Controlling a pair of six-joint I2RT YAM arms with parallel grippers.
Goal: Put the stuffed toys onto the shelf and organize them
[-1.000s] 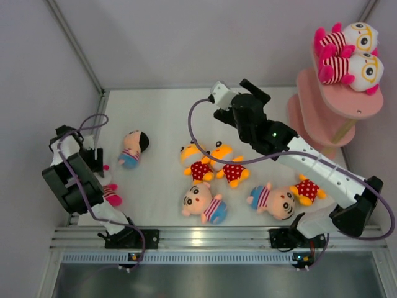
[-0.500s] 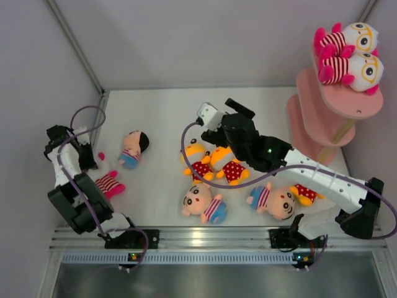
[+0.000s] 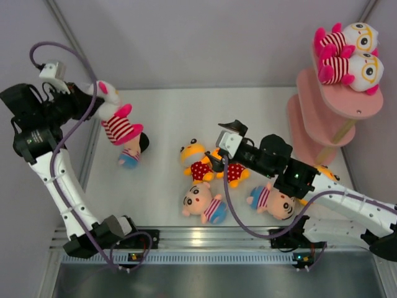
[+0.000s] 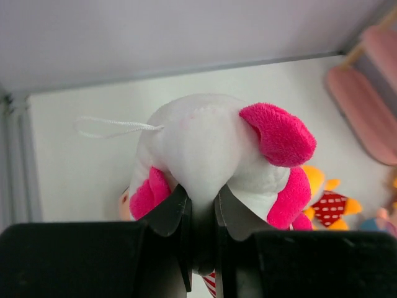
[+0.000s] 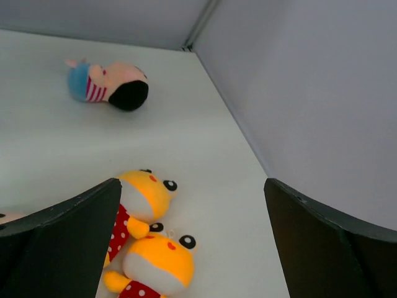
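Note:
My left gripper (image 3: pixel 93 99) is shut on a white-pink striped toy (image 3: pixel 120 127) and holds it in the air over the table's left back part. In the left wrist view my left gripper (image 4: pixel 201 198) pinches its white head (image 4: pixel 211 143). My right gripper (image 3: pixel 218 152) is open above two orange toys (image 3: pixel 197 162); in the right wrist view my right gripper (image 5: pixel 191 186) has them (image 5: pixel 146 195) low between its fingers. Three boys in blue (image 3: pixel 131 149) (image 3: pixel 205 203) (image 3: pixel 273 202) lie on the table. The pink shelf (image 3: pixel 322 93) stands at the right with two striped toys (image 3: pixel 347 53) on its top board.
Another orange toy (image 3: pixel 325 174) lies partly under my right arm near the shelf's foot. Grey walls close in the table on the left, back and right. A metal rail (image 3: pixel 205 237) runs along the front edge by the arm bases.
My left gripper shut on the striped toy at the left edge and lifted it up and back. My right arm came forward, over the orange toys, still open.

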